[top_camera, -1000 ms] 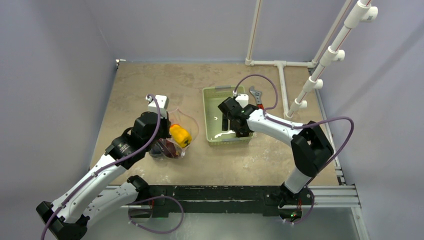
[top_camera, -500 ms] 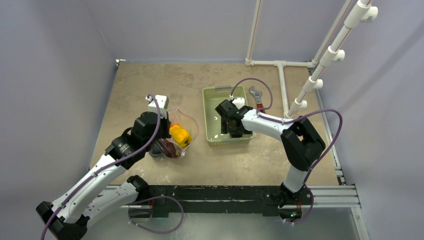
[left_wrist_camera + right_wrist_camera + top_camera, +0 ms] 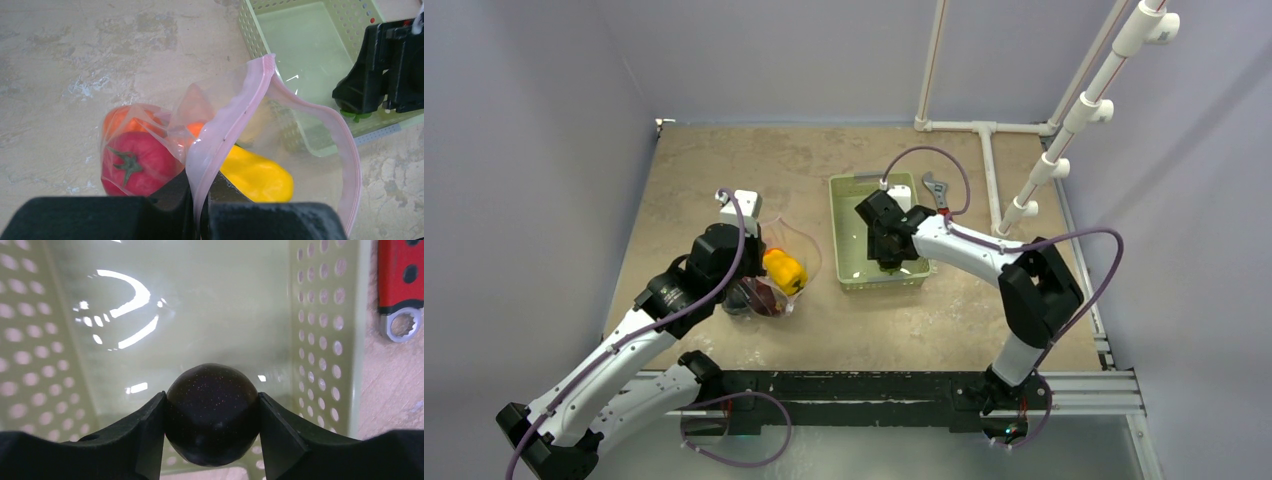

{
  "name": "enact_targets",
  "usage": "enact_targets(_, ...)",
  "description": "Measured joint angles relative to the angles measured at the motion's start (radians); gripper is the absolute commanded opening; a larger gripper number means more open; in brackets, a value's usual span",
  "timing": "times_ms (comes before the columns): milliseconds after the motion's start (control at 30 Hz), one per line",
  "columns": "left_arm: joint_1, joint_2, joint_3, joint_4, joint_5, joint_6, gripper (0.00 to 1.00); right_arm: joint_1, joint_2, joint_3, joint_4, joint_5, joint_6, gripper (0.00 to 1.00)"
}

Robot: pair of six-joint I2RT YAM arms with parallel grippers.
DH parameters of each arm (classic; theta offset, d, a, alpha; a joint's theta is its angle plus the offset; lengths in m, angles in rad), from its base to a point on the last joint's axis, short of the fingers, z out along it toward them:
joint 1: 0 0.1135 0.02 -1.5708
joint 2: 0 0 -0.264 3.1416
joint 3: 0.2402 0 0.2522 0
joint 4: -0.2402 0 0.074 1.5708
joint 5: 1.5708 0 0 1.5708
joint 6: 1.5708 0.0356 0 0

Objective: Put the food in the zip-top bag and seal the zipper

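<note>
In the left wrist view my left gripper [image 3: 199, 187] is shut on the pale pink zipper [image 3: 235, 115] of the clear zip-top bag [image 3: 310, 150], holding its mouth open. Inside the bag lie a red tomato [image 3: 132, 162], a yellow pepper [image 3: 257, 175] and an orange piece [image 3: 120, 120]. My right gripper [image 3: 211, 400] is down inside the light green basket [image 3: 200, 305], its fingers pressed against both sides of a dark eggplant [image 3: 212, 412]. From above, the bag [image 3: 774, 285] sits left of the basket [image 3: 849, 200], with the right gripper [image 3: 892, 262] at the basket's near end.
A red-handled wrench [image 3: 937, 190] lies just right of the basket. White PVC pipes [image 3: 989, 160] run across the table's back right corner. The bag stands close to the basket's left wall.
The right gripper shifted slightly left inside the basket and its jaws closed onto the dark eggplant. The left arm and the bag have not moved.
</note>
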Motion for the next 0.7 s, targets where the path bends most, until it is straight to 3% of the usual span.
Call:
enact_targets(433, 0.000, 0.000, 0.000, 0.000, 0.000, 0.000, 0.00, 0.015, -0.137, 0.205, -0.016, -0.023, -0.031, 0.25)
enact_targets(700, 0.000, 0.000, 0.000, 0.000, 0.000, 0.000, 0.00, 0.145, -0.174, 0.331, 0.019, -0.076, -0.068, 0.25)
